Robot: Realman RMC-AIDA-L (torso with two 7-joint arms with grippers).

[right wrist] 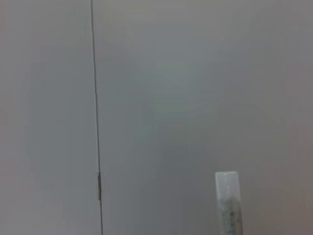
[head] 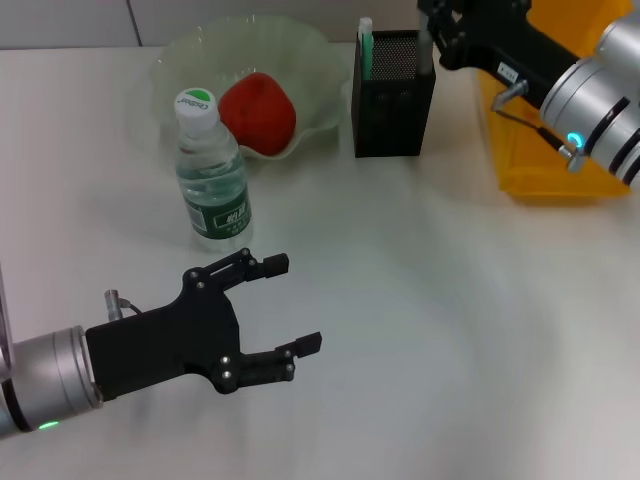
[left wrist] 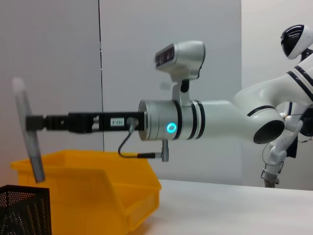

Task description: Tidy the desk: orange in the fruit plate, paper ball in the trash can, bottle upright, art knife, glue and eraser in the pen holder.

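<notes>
So right gripper (left wrist: 33, 122) clamped on the grey stick-shaped art knife (left wrist: 27, 132), tilted just above the black mesh pen holder (head: 393, 95), probably lining up the drop | left gripper (head: 285, 305) idle with fingers apart, near the clear plastic water bottle (head: 212, 170), already upright

One water bottle (head: 212, 170) is standing upright on the table (head: 420, 300), just in front of one pale green fruit plate (head: 300, 60), and one red-orange fruit (head: 258, 112) is lying in that plate. One black mesh pen holder (head: 393, 95) is sitting just to the right of the plate with one green-capped item (head: 365, 45) standing in it, while one grey stick-shaped item (left wrist: 27, 129) is hanging tilted just above the holder. One yellow bin (head: 540, 150) is sitting to the right of the holder, and two grippers are showing: the left gripper (head: 290, 305) in front of the bottle and the right gripper (head: 432, 30) above the holder.
</notes>
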